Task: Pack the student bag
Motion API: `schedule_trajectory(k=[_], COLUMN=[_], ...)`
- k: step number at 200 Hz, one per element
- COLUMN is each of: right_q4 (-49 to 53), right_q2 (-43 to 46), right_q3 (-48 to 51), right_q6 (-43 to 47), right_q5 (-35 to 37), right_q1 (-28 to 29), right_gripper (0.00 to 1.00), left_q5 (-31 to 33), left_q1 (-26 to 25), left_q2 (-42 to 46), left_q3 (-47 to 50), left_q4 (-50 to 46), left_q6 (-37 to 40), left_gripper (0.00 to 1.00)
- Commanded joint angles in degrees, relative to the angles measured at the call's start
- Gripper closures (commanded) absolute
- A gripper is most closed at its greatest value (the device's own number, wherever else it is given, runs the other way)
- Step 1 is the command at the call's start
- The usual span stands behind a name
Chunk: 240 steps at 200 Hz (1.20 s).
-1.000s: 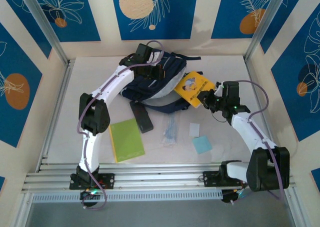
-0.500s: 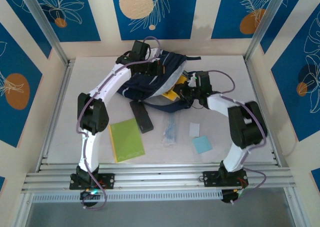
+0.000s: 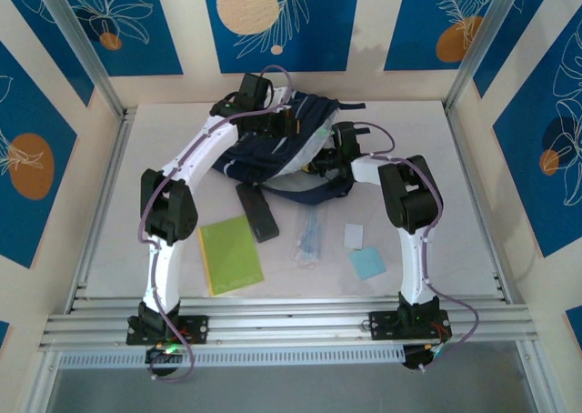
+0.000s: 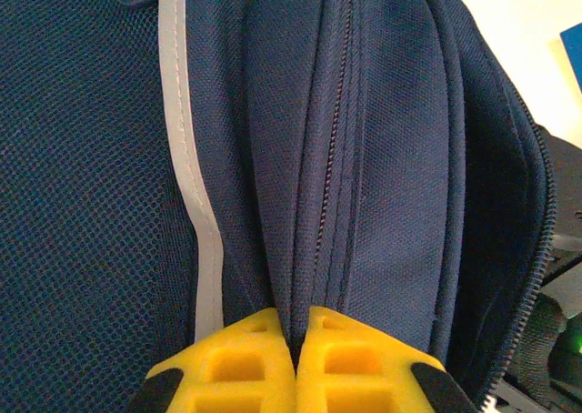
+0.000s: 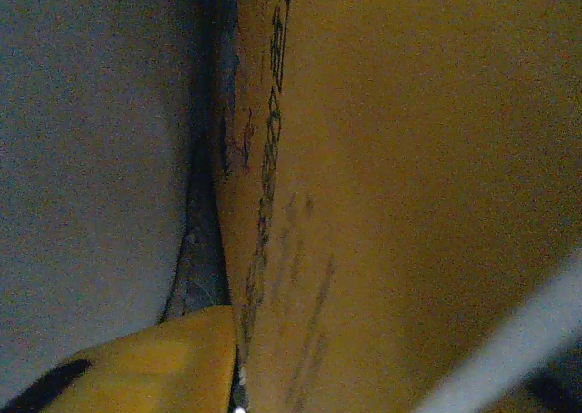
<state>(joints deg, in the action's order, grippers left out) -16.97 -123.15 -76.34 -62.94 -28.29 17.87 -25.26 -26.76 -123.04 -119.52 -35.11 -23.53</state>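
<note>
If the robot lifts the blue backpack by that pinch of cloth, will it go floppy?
Probably floppy: the backpack is soft woven cloth, folded where the left pincer pinches it. It would likely sag, not rise whole. Being the biggest thing, it probably drags.

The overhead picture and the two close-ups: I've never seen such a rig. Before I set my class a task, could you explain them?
Two white robot arms are bolted at a table's near edge. The overhead picture comes from a fixed camera above and behind them; each close-up comes from a camera on one wrist. On the table lie a navy backpack, a green notebook, a black case, a clear packet, a white card and a light blue paper. The left end effector, shut, pinches a fold of the backpack. The right end effector is at the bag's opening against a yellow book; whether it grips the book is unclear.
</note>
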Motion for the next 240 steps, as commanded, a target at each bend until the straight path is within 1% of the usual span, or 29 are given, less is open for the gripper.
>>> schedule_trajectory(k=[1,11,39,52,67,81,86,94,99,107,111,121,141,150,189,201,213,223,240], right_q4=[6.3,9.9,20.3,26.3,35.2,40.1,40.9,41.7,42.1,42.7,42.8,42.6,40.4,39.4,39.7,41.6,43.0,44.3,45.5], right_q2=[7.8,11.5,21.2,25.7,30.8,34.9,36.2,38.2,39.2,40.3,41.1,42.1,42.3,41.6,34.4,31.8,29.3,27.5,25.0], right_q3=[4.2,7.2,13.9,15.9,17.0,18.4,19.1,20.1,20.7,21.4,21.8,22.8,24.3,24.3,18.9,16.4,14.0,12.0,9.1], right_q6=[4.2,6.3,12.4,16.7,22.6,26.0,26.6,27.1,27.3,27.2,27.0,26.3,24.6,24.4,26.9,26.5,27.6,28.4,30.5], right_q5=[-2.4,-2.2,-1.2,-0.5,2.6,5.5,6.2,7.0,7.4,8.3,9.5,11.8,14.3,14.9,18.1,22.8,25.4,26.5,25.9], right_q1=[-1.5,-2.6,-5.6,-6.6,-6.0,-3.9,-2.9,-0.9,0.3,2.5,4.1,7.4,13.3,15.7,24.4,27.5,30.4,31.9,33.0], right_gripper=[0.53,0.49,0.47,0.46,0.46,0.46,0.46,0.46,0.46,0.46,0.46,0.46,0.46,0.45,0.46,0.46,0.46,0.46,0.47], left_q5=[0.2,0.3,1.4,2.0,2.6,2.7,2.4,2.1,2.1,2.4,2.7,3.8,7.2,8.8,16.1,18.2,20.1,20.8,21.8], left_q1=[0.5,0.6,0.7,0.7,0.7,0.6,0.6,0.6,0.5,0.5,0.5,0.6,0.6,0.7,1.3,1.4,1.5,1.5,1.5], left_q2=[3.5,3.4,2.8,2.5,2.4,2.3,2.5,3.1,3.7,5.2,6.2,9.2,16.5,20.2,35.0,38.8,42.6,45.4,50.3], left_q3=[1.0,1.8,2.8,3.9,5.7,7.2,7.8,9.3,10.4,13.0,14.7,19.5,29.5,33.8,50.9,55.0,59.2,62.9,69.3], left_q4=[5.1,5.9,6.7,7.2,7.9,7.9,8.0,8.1,8.1,8.4,8.8,9.7,10.1,9.7,6.8,4.8,2.7,1.1,-1.0], left_q6=[0.9,0.4,-0.2,0.0,0.0,-0.9,-1.3,-1.7,-2.0,-2.3,-2.6,-3.1,-3.5,-3.5,-5.6,-6.6,-7.9,-9.2,-11.7], left_gripper=[1.0,1.0,1.0,1.0,1.0,1.0,0.93,0.77,0.68,0.58,0.51,0.4,0.28,0.26,0.24,0.24,0.24,0.25,0.25])
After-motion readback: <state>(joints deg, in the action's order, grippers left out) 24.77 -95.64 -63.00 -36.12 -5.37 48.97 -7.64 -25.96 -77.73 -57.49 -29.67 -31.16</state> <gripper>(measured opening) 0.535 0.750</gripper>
